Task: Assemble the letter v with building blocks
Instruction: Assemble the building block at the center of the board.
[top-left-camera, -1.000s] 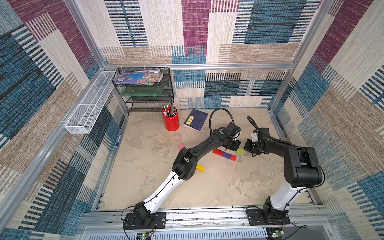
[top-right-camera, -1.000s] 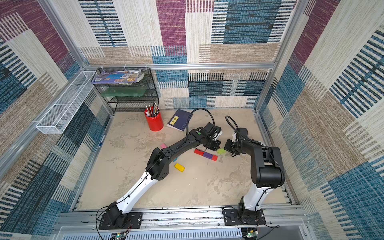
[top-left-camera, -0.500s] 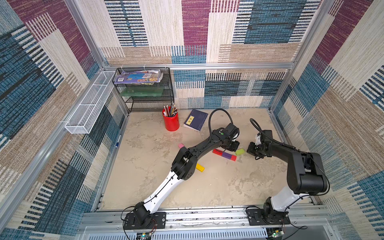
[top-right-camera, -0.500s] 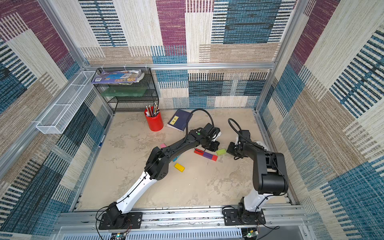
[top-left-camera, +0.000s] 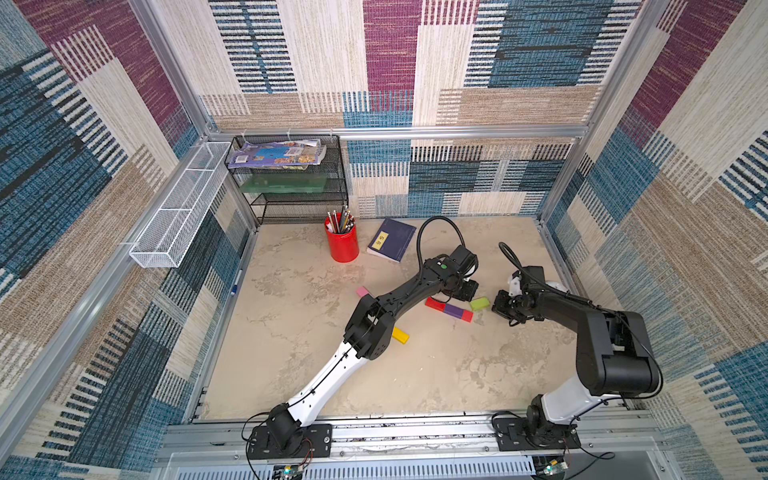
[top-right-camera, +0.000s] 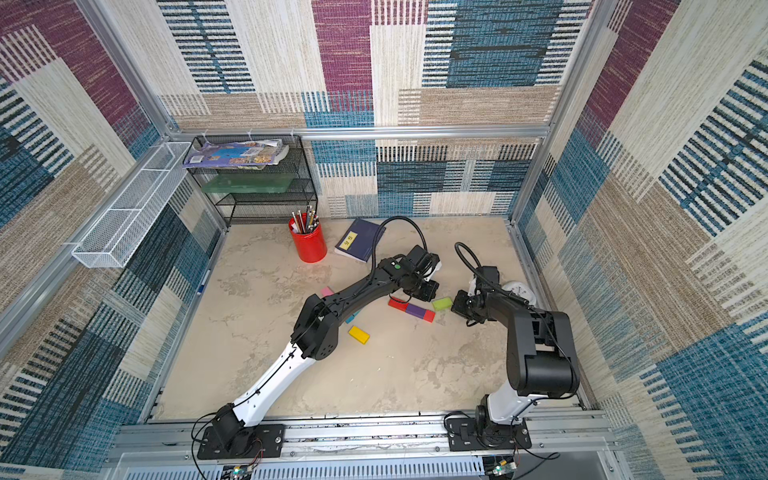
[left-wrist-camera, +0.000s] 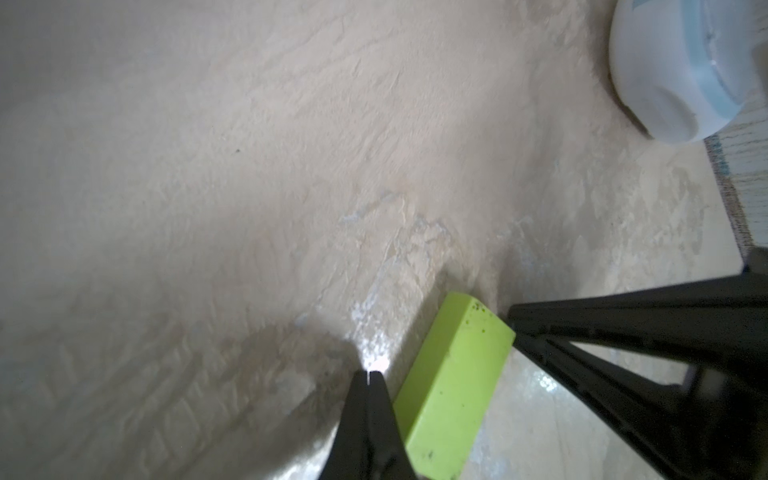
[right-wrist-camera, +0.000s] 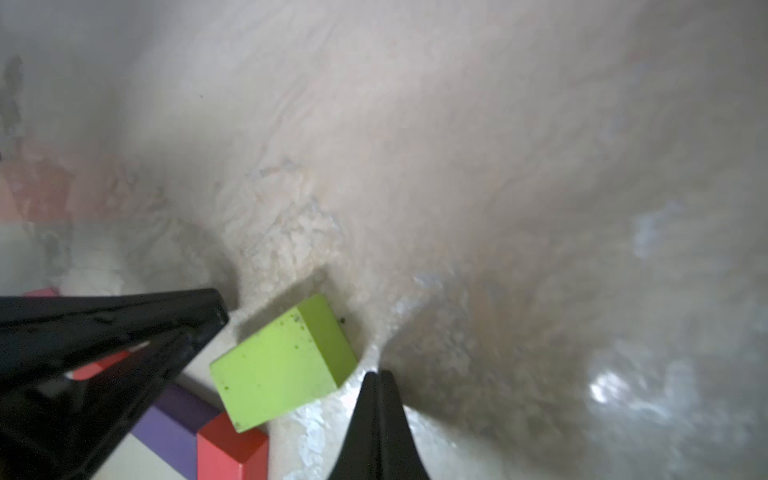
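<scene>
A lime green block (top-left-camera: 478, 303) (top-right-camera: 441, 304) lies flat on the table between my two grippers. My left gripper (top-left-camera: 468, 293) (left-wrist-camera: 369, 372) is shut and empty, with its tip right beside the block (left-wrist-camera: 453, 386). On the block's other side (right-wrist-camera: 282, 365) my right gripper (top-left-camera: 498, 306) (right-wrist-camera: 379, 372) is also shut and empty, a small gap away. A red-purple-red row of blocks (top-left-camera: 449, 309) (top-right-camera: 414, 310) lies next to the lime one. A yellow block (top-left-camera: 401, 336), a pink block (top-left-camera: 362, 291) and a teal block (top-right-camera: 352, 319) lie near the left arm, partly hidden by it.
A red pencil cup (top-left-camera: 342, 245) and a navy book (top-left-camera: 391, 240) stand toward the back. A black mesh shelf (top-left-camera: 291, 183) fills the back left corner, with a white wire basket (top-left-camera: 178, 212) on the left wall. A white round object (top-left-camera: 555, 286) sits behind the right wrist.
My right arm has drifted slightly toward the table's front beside the lime block. The left arm and the blocks have stayed put.
</scene>
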